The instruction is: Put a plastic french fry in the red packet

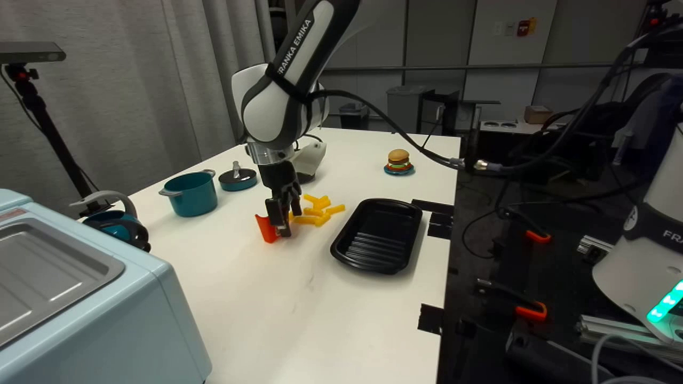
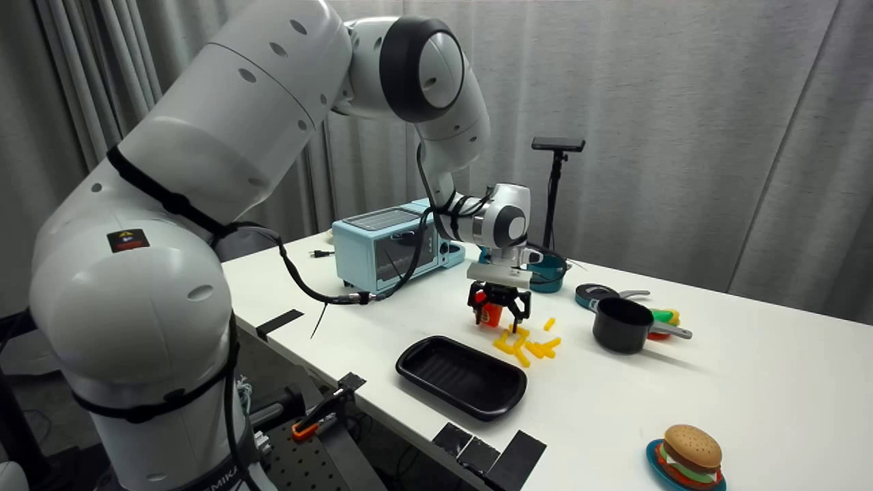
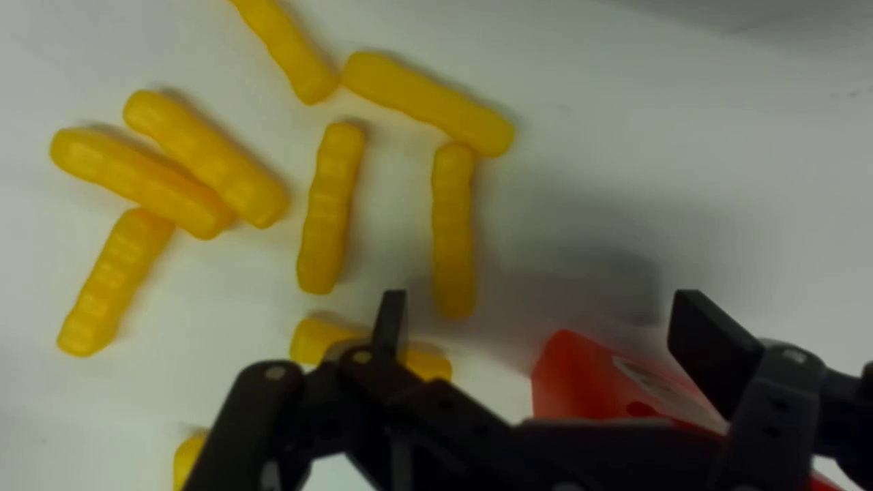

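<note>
Several plastic french fries, yellow sticks, lie loose on the white table in both exterior views. In the wrist view, one fry points toward the space between the fingers, and another is partly hidden behind the left-hand finger. The red packet stands beside the fries, close to the gripper, in both exterior views. In the wrist view, the packet is partly hidden behind the gripper. My gripper is open, pointing down low over the table, holding nothing that I see.
A black ribbed tray lies near the fries. A teal pot, a lid, a black pot and a toy burger on a plate stand around. A light blue toaster oven stands on the table.
</note>
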Controlling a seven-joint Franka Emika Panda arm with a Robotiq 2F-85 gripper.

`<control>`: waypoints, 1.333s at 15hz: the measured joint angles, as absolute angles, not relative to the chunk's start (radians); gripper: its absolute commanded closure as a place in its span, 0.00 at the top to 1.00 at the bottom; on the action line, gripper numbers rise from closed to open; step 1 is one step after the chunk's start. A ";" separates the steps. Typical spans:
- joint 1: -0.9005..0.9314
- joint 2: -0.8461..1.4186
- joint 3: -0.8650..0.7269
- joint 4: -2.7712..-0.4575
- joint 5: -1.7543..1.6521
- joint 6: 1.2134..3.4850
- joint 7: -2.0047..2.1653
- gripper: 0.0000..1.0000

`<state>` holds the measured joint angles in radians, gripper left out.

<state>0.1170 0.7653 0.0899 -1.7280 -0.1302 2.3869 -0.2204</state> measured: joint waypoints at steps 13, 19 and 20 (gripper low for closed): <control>0.082 0.753 0.084 -1.732 -0.130 2.387 -0.221 0.04; 0.062 0.716 0.051 -1.792 -0.131 2.387 -0.221 0.04; 0.058 0.703 0.046 -1.809 -0.131 2.388 -0.220 0.04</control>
